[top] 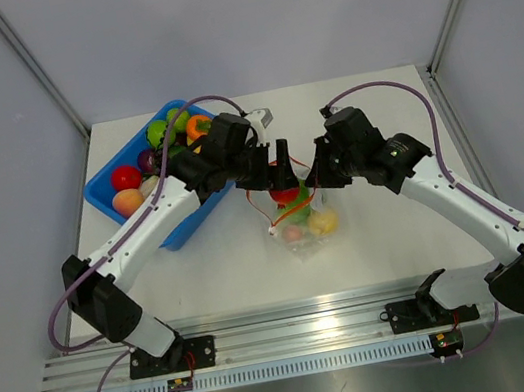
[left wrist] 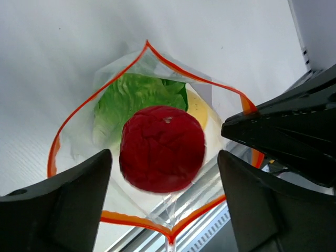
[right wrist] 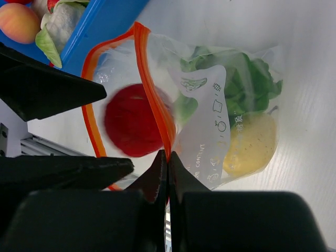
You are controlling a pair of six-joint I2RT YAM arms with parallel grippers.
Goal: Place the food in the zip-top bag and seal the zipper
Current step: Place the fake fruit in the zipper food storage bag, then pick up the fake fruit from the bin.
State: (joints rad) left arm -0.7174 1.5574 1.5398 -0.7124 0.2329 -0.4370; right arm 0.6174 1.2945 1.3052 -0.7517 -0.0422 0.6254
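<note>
Loading is in hand: both arms reach inward over the clear crinkly zip-top bag (top: 298,218) at mid-table, the left gripper (top: 280,164) spread wide and empty above a round red toy fruit (left wrist: 161,148) lying in its mouth. The right gripper (right wrist: 168,157) pinches the red-orange zipper strip (right wrist: 151,89) tight, holding the mouth open. Next is likely another fetch from the blue plastic bin (top: 100,196).

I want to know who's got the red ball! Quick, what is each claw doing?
Left gripper: open, the red fruit loose between its fingers.
Right gripper: shut, pinching the zipper of the zip-top bag.
</note>
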